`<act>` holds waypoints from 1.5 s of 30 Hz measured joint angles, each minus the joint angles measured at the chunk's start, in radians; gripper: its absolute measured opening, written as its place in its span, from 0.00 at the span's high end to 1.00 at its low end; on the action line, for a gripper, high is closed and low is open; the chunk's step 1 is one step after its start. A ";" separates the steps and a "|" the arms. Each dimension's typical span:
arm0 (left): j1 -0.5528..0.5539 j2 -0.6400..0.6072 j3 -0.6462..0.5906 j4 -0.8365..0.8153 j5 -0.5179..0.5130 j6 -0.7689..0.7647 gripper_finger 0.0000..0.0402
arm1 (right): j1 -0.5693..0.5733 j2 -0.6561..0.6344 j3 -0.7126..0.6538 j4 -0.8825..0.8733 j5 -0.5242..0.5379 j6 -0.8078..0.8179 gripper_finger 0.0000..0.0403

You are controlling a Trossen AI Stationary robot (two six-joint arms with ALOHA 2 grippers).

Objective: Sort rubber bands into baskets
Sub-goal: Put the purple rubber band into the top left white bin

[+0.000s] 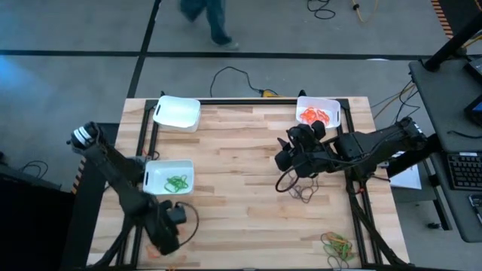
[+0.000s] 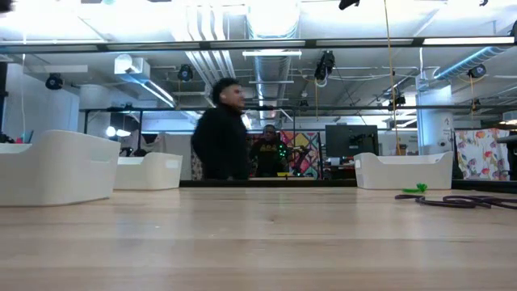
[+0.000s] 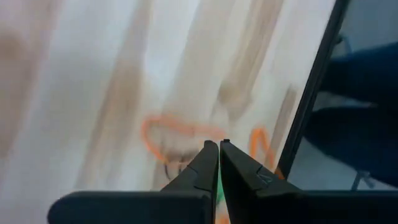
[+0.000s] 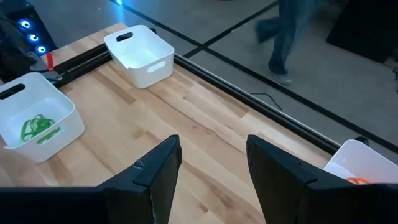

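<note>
Three white baskets stand on the wooden table. The far-left basket (image 1: 178,111) shows nothing inside, the left basket (image 1: 169,178) holds green rubber bands (image 4: 35,127), and the far-right basket (image 1: 318,113) holds orange ones. My left gripper (image 3: 218,146) is shut above the table's near left corner, over loose orange bands (image 3: 166,134), with a green sliver showing past its fingers. My right gripper (image 4: 211,165) hangs open over the table's right half, nothing between its fingers. Dark bands (image 1: 305,193) lie beneath it. My left gripper holds nothing between its two fingers; the thin green strip (image 3: 217,200) that shows past them is a band on the table. The fingers slant down toward the table.
A mixed pile of rubber bands (image 1: 339,245) lies at the near right corner. A black frame rail (image 3: 311,93) runs along the table's edge beside my left gripper. A person (image 2: 222,133) walks behind the table. The table's middle is bare wood (image 1: 241,173).
</note>
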 joint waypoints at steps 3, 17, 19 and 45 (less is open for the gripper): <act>0.076 -0.040 0.000 0.005 -0.010 0.084 1.00 | 0.000 0.000 0.000 0.002 -0.013 0.001 0.56; 0.053 -0.025 -0.063 -0.003 0.198 0.096 0.89 | 0.001 0.000 -0.002 0.001 -0.116 -0.008 0.56; 0.033 -0.013 -0.088 0.032 0.229 0.082 0.83 | 0.001 0.000 -0.002 0.001 -0.115 -0.021 0.56; -0.075 0.266 -0.041 0.120 0.288 0.044 0.96 | 0.001 0.000 -0.002 0.025 -0.114 -0.043 0.56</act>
